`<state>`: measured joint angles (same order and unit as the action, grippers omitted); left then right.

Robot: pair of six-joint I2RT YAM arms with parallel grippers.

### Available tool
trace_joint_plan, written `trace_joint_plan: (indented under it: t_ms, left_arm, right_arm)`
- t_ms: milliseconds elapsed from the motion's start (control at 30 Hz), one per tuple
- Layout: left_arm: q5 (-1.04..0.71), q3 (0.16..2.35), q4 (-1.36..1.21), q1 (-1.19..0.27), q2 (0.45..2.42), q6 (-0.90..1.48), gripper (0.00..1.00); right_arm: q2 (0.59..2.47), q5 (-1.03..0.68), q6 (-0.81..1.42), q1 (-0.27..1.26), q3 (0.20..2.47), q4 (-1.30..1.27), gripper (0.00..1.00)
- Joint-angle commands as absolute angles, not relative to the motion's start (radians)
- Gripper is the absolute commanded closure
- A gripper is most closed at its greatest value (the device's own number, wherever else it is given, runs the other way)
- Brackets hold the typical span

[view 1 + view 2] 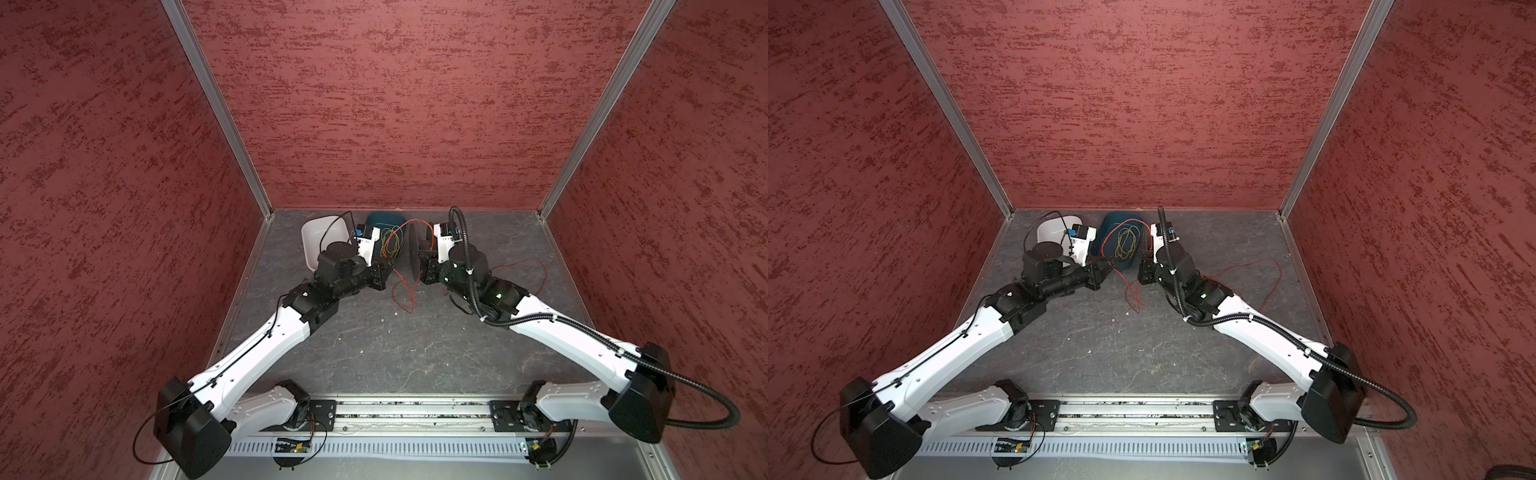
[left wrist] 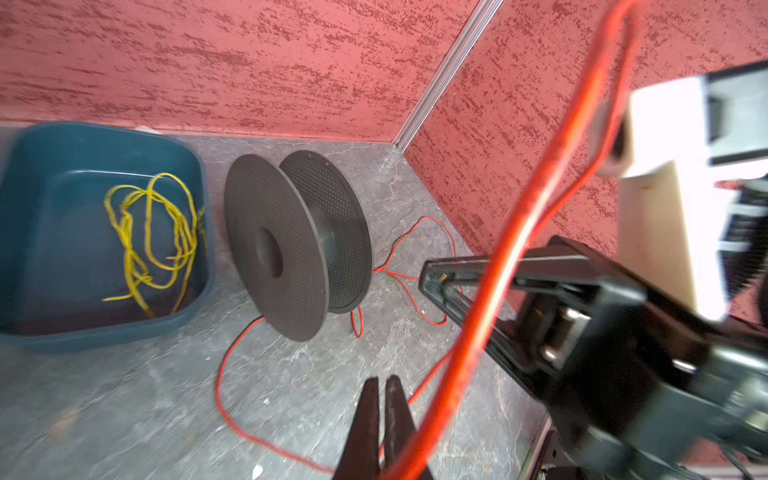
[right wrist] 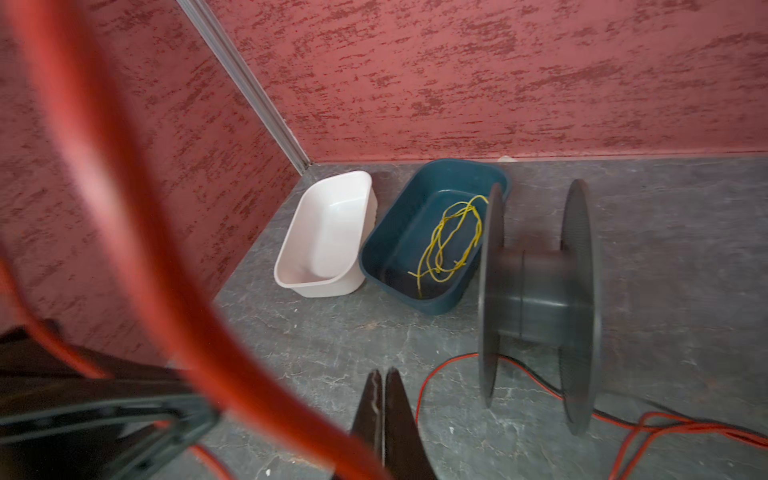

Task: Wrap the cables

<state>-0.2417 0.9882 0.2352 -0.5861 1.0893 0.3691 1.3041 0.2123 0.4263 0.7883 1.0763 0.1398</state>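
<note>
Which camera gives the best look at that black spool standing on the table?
The left wrist view: the black spool stands whole and sharp, both discs and the centre hole showing. The right wrist view shows it side-on, blurred, hub between the discs. In a top view only one disc shows; the rest is hidden.

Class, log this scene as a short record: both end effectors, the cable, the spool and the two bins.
Left end effector: shut
Right end effector: shut
Cable: red, mostly loose on the table, part lifted in the air; grip on it unclear
Blue bin: holds yellow wire
White bin: empty
Spool: black, bare, on its rims beside the blue bin
</note>
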Motion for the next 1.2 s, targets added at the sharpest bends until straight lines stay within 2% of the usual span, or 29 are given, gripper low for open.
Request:
trace_joint_plan:
  t_ms: [0, 133, 367, 567, 667, 733, 967, 1167]
  left_arm:
    - [-0.234, 1.065, 0.465, -0.558, 1.032, 0.307, 1.0]
    - [-0.212, 1.099, 0.572, -0.527, 0.958, 0.274, 1.0]
    - [-0.304, 1.138, 0.648, -0.486, 0.953, 0.203, 1.0]
    - [-0.431, 1.171, 0.643, -0.508, 1.033, 0.183, 1.0]
    - [-0.424, 1.198, 0.65, -0.557, 1.078, 0.157, 1.0]
    - [-0.406, 1.225, 0.662, -0.583, 1.11, 0.139, 0.99]
    - [-0.348, 1.281, 0.68, -0.62, 1.194, 0.104, 0.99]
    - [-0.354, 1.328, 0.724, -0.632, 1.278, 0.081, 0.99]
  right_arm:
    - [1.277, 0.333, 0.38, 0.788, 1.074, 0.21, 1.0]
    - [1.247, 0.372, 0.326, 0.786, 1.071, 0.258, 1.0]
    - [1.155, 0.35, 0.197, 0.779, 1.089, 0.444, 0.98]
    - [1.109, 0.177, 0.174, 0.772, 1.076, 0.554, 0.63]
    - [1.093, 0.111, 0.15, 0.771, 1.083, 0.582, 0.36]
    - [1.085, 0.092, 0.136, 0.772, 1.103, 0.601, 0.28]
    - [1.09, 0.048, 0.066, 0.771, 1.161, 0.596, 0.23]
    - [1.121, 0.091, -0.019, 0.773, 1.21, 0.584, 0.22]
